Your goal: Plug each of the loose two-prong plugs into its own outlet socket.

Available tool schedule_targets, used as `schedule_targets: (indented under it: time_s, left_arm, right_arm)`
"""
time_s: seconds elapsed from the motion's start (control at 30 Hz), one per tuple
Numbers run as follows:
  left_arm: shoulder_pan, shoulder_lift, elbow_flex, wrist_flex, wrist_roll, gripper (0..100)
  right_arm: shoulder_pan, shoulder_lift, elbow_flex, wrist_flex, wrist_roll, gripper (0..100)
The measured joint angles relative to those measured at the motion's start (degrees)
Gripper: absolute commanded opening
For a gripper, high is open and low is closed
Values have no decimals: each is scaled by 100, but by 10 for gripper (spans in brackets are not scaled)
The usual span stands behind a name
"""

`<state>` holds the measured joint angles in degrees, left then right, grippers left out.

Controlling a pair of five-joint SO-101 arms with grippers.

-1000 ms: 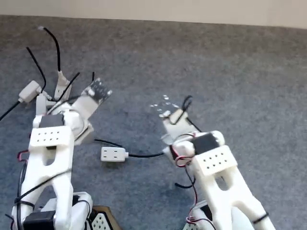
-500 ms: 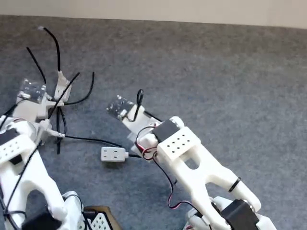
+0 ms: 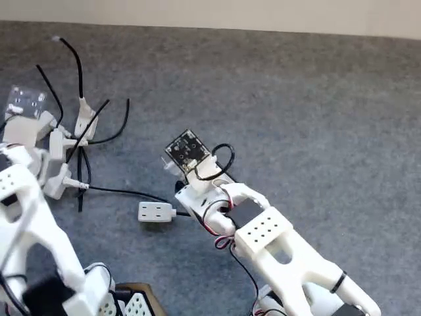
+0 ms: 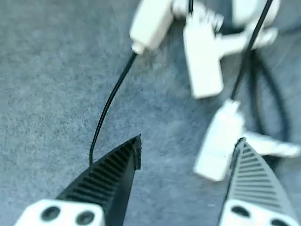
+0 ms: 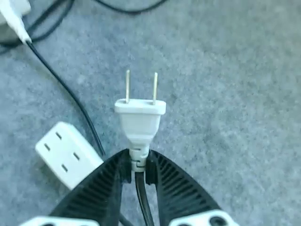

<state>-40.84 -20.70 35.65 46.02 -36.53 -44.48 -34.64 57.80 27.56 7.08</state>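
Over the last sec the R arm swung in from the right. The right gripper (image 5: 138,162) is clamped on the held plug (image 5: 139,115) at its cord neck, prongs free, just beside the outlet block (image 5: 68,160) — not yet inserted. The left gripper (image 4: 188,143) shifted left, jaws spread over the carpet by other outlet blocks — no pickup yet.

Far and right-hand carpet (image 3: 309,105) open. Tangled cords and plugs (image 3: 62,141) crowd the left side; one cord (image 3: 122,192) crosses toward outlet block (image 3: 156,212).
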Motion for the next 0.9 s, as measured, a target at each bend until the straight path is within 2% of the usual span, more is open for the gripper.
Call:
schedule_targets:
  time_s: [0.13,0.27,0.37,0.6,0.9]
  left_arm:
    - [905,-1231,105,141,818,355]
    - [2092,-2787,862,141,1582,362]
    - [2664,-3833,1503,141,2101,362]
    - [2804,-5442,2892,141,2488,359]
    - [3288,-6673,3982,378,2629,358]
  right_arm:
    - [0,-26,53,-334,-193,5]
    - [0,-26,97,-422,-237,5]
    - [-123,-35,132,-431,-237,5]
    - [-879,-35,457,-325,-237,5]
    - [-844,-35,440,18,-237,5]
